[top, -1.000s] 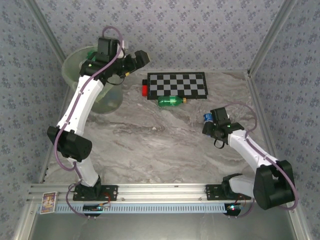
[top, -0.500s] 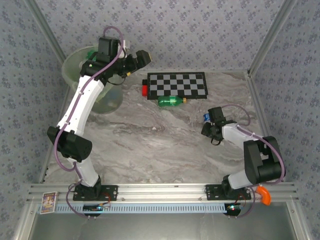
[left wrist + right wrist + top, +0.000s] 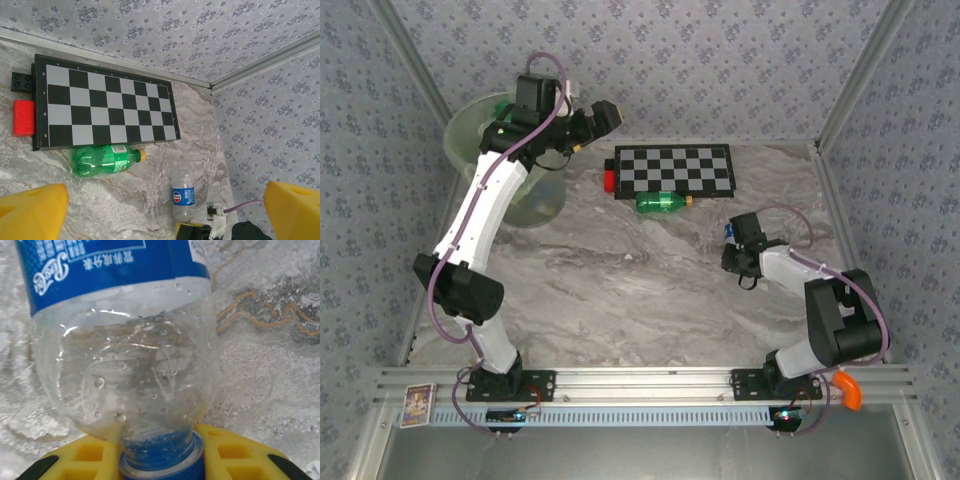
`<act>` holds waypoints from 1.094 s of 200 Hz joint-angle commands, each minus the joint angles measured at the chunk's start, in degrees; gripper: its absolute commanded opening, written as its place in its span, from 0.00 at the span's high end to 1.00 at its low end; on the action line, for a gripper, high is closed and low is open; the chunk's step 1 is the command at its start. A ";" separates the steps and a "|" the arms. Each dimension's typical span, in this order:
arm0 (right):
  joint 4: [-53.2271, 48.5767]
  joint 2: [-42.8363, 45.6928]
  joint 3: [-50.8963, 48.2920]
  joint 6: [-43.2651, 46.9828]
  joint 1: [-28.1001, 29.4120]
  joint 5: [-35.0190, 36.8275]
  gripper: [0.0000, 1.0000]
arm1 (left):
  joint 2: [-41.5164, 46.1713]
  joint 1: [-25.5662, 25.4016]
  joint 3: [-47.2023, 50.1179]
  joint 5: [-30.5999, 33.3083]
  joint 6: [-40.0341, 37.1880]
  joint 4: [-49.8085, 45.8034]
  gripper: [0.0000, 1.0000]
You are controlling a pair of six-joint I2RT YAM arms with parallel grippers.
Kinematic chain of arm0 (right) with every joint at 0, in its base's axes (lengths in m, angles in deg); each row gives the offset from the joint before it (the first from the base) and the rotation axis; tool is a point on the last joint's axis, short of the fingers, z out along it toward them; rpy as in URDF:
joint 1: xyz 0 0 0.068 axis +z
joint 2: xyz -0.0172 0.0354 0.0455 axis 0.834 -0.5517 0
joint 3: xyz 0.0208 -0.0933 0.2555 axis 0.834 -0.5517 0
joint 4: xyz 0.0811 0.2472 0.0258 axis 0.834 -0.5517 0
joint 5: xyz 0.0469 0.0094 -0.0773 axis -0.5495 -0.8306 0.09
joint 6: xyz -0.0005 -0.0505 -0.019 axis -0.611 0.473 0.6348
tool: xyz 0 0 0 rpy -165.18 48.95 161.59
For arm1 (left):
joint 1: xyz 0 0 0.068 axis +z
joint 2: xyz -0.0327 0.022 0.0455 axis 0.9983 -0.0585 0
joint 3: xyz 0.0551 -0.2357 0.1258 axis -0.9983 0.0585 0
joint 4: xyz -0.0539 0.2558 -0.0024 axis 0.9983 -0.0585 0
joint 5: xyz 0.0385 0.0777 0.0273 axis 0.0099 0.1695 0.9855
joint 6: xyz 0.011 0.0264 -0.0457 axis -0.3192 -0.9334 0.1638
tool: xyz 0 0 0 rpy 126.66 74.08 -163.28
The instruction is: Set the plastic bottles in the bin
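A clear bottle with a blue label [image 3: 125, 355] lies on the marble table, its blue cap and neck clamped between the yellow fingers [image 3: 240, 452] of my right gripper [image 3: 160, 462]. From above, that bottle [image 3: 731, 232] lies at the right of the table, with my right gripper [image 3: 735, 246] at its near end. A green bottle [image 3: 663, 202] [image 3: 102, 160] with a yellow cap lies on its side just in front of the checkerboard. My left gripper [image 3: 592, 118] [image 3: 163, 200] hangs open and empty beside the pale-green bin [image 3: 470, 135] at the back left.
The black-and-white checkerboard [image 3: 675, 168] lies at the back centre, with a red brick [image 3: 23, 118] and a black brick [image 3: 21, 81] at its left edge. Patterned walls enclose the table on three sides. An orange object [image 3: 850, 390] sits by the right arm's base.
My right gripper has pushed up to the clear bottle and shut on its neck, while the right arm's elbow folded in. The left arm has not moved.
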 commanded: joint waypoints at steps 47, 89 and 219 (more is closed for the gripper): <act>-5.68 9.79 9.14 4.90 8.00 6.26 0.73 | 0.48 0.12 -0.59 -3.07 2.37 1.30 0.03; -6.73 9.54 18.47 8.90 15.32 9.04 0.74 | -0.44 0.30 0.57 -7.30 6.14 5.09 0.06; -6.29 3.85 34.86 10.26 24.81 5.25 0.73 | 1.58 -4.11 14.69 -16.25 10.61 23.53 0.15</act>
